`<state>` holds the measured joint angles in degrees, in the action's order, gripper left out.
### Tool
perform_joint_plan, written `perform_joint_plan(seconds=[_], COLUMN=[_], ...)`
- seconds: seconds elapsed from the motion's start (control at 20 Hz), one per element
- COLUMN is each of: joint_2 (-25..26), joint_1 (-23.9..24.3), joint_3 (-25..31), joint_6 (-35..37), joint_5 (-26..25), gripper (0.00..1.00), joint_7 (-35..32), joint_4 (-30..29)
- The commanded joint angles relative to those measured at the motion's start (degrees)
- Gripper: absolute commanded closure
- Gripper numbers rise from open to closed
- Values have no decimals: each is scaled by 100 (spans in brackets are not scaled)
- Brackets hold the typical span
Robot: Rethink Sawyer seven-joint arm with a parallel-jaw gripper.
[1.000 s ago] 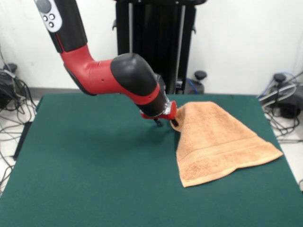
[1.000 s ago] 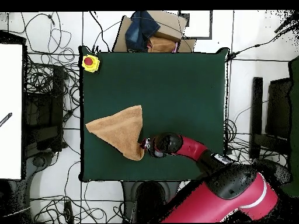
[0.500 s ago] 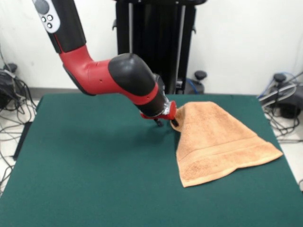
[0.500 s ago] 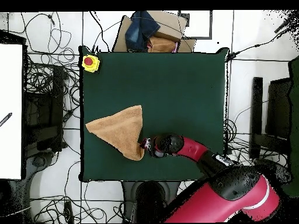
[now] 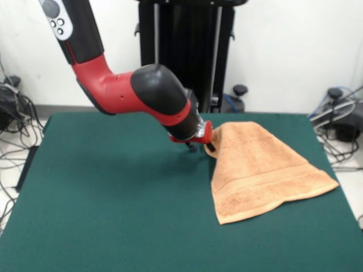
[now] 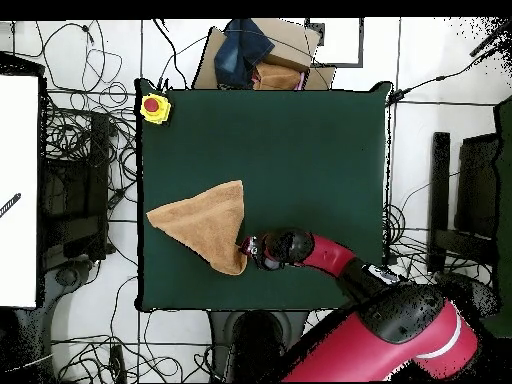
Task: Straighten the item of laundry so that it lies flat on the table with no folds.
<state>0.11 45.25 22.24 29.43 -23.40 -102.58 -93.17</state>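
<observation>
One towel folded into a rough triangle on table, toward its right side in front view, gripper low at towel's left edge, touching it, finger spread not discernible, yellow button box at table corner.

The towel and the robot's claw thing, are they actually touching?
Touching. In the front view the gripper sits right at the towel's raised edge, with the cloth bunched against it and no gap showing; the overhead view agrees.

A peach-orange towel is seen folded into a rough triangle on the green table.
</observation>
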Motion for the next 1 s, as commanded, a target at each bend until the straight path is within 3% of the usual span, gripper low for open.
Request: perform_joint_plan(seconds=[0.05, 1.0], joint_2=[1064, 1060], joint_1=[-482, -609], joint_3=[756, 801], joint_6=[-679, -879], joint_5=[70, 132], gripper=[0, 0], joint_7=[-200, -438], joint_4=[-325, -385])
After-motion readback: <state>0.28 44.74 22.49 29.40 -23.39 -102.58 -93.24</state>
